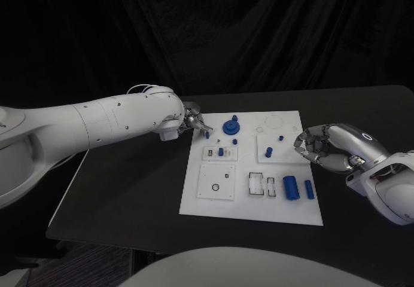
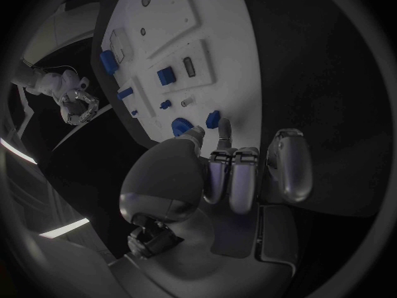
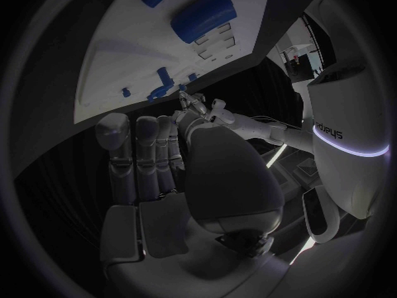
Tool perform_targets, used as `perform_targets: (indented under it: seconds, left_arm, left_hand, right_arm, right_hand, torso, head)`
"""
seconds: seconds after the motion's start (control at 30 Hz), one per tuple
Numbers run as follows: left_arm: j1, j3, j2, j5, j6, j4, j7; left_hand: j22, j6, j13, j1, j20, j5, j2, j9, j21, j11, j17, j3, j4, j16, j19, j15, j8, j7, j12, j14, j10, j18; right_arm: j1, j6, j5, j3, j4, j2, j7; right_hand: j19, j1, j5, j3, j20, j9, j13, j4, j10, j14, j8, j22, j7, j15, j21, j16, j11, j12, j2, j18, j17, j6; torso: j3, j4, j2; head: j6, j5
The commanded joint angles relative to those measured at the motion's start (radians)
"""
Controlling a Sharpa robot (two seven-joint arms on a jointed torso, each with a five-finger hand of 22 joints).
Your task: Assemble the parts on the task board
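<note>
The white task board lies in the middle of the black table. My left hand is at the board's far left corner. Its fingertips reach a small blue peg there, and I cannot tell whether they pinch it. A round blue gear-like part sits just beside the peg. My right hand hovers at the board's right edge with its fingers curled in and nothing seen in them. A thick blue cylinder and a slim blue pin lie near the board's front right.
Small blue pegs stand in the raised white blocks at the board's middle. A block with a black ring and slotted frames occupy the near half. Bare black table lies to the board's left.
</note>
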Motion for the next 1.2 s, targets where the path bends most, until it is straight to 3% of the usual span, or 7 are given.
perform_targets:
  seconds: [0.03, 0.33, 0.4, 0.43, 0.7, 1.07, 1.2]
  left_arm:
    - [-0.001, 0.001, 0.002, 0.001, 0.014, 0.0, 0.001]
    - [-0.001, 0.001, 0.001, 0.001, 0.019, 0.002, 0.0]
    - [-0.001, 0.001, 0.002, 0.001, 0.02, 0.003, 0.0]
    - [-0.001, 0.001, 0.002, 0.001, 0.021, 0.004, 0.0]
    - [-0.001, 0.001, 0.003, 0.001, 0.025, 0.004, 0.0]
    - [-0.001, 0.001, 0.004, 0.001, 0.029, 0.003, 0.007]
    - [-0.001, 0.001, 0.005, 0.001, 0.029, 0.003, 0.012]
  left_hand:
    - [0.179, 0.008, 0.262, 0.011, 0.007, 0.005, -0.001, 0.001, -0.006, 0.001, 0.263, 0.0, -0.004, -0.001, -0.001, 0.005, 0.001, -0.002, 0.003, 0.106, 0.104, 0.003]
    - [0.178, 0.008, 0.262, 0.013, 0.006, 0.007, -0.001, 0.002, -0.011, 0.0, 0.263, 0.001, -0.006, -0.001, -0.003, 0.005, 0.001, -0.002, 0.003, 0.106, 0.104, 0.004]
    - [0.178, 0.008, 0.262, 0.013, 0.006, 0.007, -0.001, 0.002, -0.011, 0.0, 0.263, 0.001, -0.006, -0.001, -0.003, 0.005, 0.001, -0.002, 0.003, 0.106, 0.104, 0.004]
    - [0.178, 0.008, 0.262, 0.013, 0.006, 0.007, -0.001, 0.002, -0.011, 0.0, 0.263, 0.001, -0.006, -0.001, -0.003, 0.005, 0.001, -0.002, 0.003, 0.106, 0.104, 0.004]
    - [0.178, 0.009, 0.262, 0.019, 0.006, 0.011, 0.0, 0.004, -0.012, -0.001, 0.263, 0.004, -0.013, -0.001, -0.004, 0.004, 0.0, -0.003, 0.003, 0.106, 0.104, 0.004]
    - [0.176, 0.005, 0.262, 0.047, 0.003, 0.095, 0.003, 0.007, -0.017, -0.004, 0.263, 0.035, -0.048, -0.001, -0.008, 0.001, -0.014, -0.006, 0.003, 0.106, 0.104, 0.005]
    - [0.177, 0.006, 0.262, 0.058, 0.002, 0.14, -0.001, 0.008, -0.017, -0.005, 0.263, 0.063, -0.066, -0.001, -0.008, 0.0, -0.02, -0.007, 0.003, 0.106, 0.104, 0.005]
  right_arm:
    - [0.0, 0.009, -0.002, 0.001, 0.0, 0.001, -0.019]
    - [0.0, 0.017, -0.002, 0.001, -0.001, 0.0, -0.029]
    - [0.0, 0.021, -0.002, 0.001, -0.002, 0.0, -0.032]
    - [0.0, 0.022, -0.002, 0.001, -0.002, 0.0, -0.033]
    - [0.0, 0.024, -0.002, 0.001, -0.004, 0.002, -0.033]
    - [0.0, 0.027, -0.002, 0.001, -0.007, 0.002, -0.035]
    - [0.0, 0.029, -0.002, 0.001, -0.008, 0.003, -0.035]
  right_hand:
    - [-0.009, 0.003, -0.003, -0.004, 0.001, -0.001, -0.001, 0.002, -0.002, -0.007, -0.003, 0.093, -0.001, 0.0, -0.003, -0.006, 0.008, -0.006, -0.01, 0.006, -0.001, -0.005]
    - [-0.011, 0.002, -0.018, -0.008, 0.002, -0.004, -0.002, 0.006, -0.003, -0.009, -0.008, 0.091, 0.001, 0.001, -0.009, -0.01, 0.01, -0.006, -0.014, 0.007, -0.005, -0.009]
    - [-0.015, 0.002, -0.029, -0.009, 0.005, -0.015, -0.003, 0.012, -0.006, -0.015, -0.031, 0.089, 0.006, 0.003, -0.022, -0.017, 0.014, -0.008, -0.016, 0.008, -0.012, -0.028]
    - [-0.019, 0.001, -0.037, -0.009, 0.007, -0.03, -0.003, 0.019, -0.008, -0.021, -0.059, 0.086, 0.012, 0.006, -0.034, -0.025, 0.019, -0.009, -0.019, 0.01, -0.019, -0.048]
    - [-0.023, 0.006, -0.041, -0.008, 0.01, -0.044, -0.004, 0.024, -0.011, -0.028, -0.082, 0.083, 0.016, 0.01, -0.049, -0.035, 0.02, -0.009, -0.02, 0.012, -0.03, -0.044]
    - [-0.024, 0.014, -0.036, -0.005, 0.01, -0.05, -0.005, 0.022, -0.012, -0.03, -0.092, 0.082, 0.016, 0.009, -0.056, -0.038, 0.019, -0.011, -0.021, 0.013, -0.033, -0.035]
    - [-0.023, 0.017, -0.034, -0.005, 0.01, -0.051, -0.006, 0.021, -0.012, -0.03, -0.094, 0.082, 0.016, 0.009, -0.056, -0.039, 0.019, -0.012, -0.021, 0.013, -0.033, -0.033]
  torso:
    - [-0.0004, 0.0005, 0.001]
    - [-0.0004, 0.0009, 0.0]
    - [-0.0003, 0.0011, 0.001]
    - [-0.0002, 0.0009, 0.0]
    - [-0.0005, 0.0004, 0.001]
    - [-0.0001, 0.0003, 0.001]
    - [-0.0003, 0.0007, 0.001]
  head:
    - [0.0, 0.0]
    - [0.0, 0.0]
    - [0.0, 0.0]
    - [0.0, 0.0]
    - [0.0, 0.001]
    - [0.0, 0.002]
    - [0.0, 0.001]
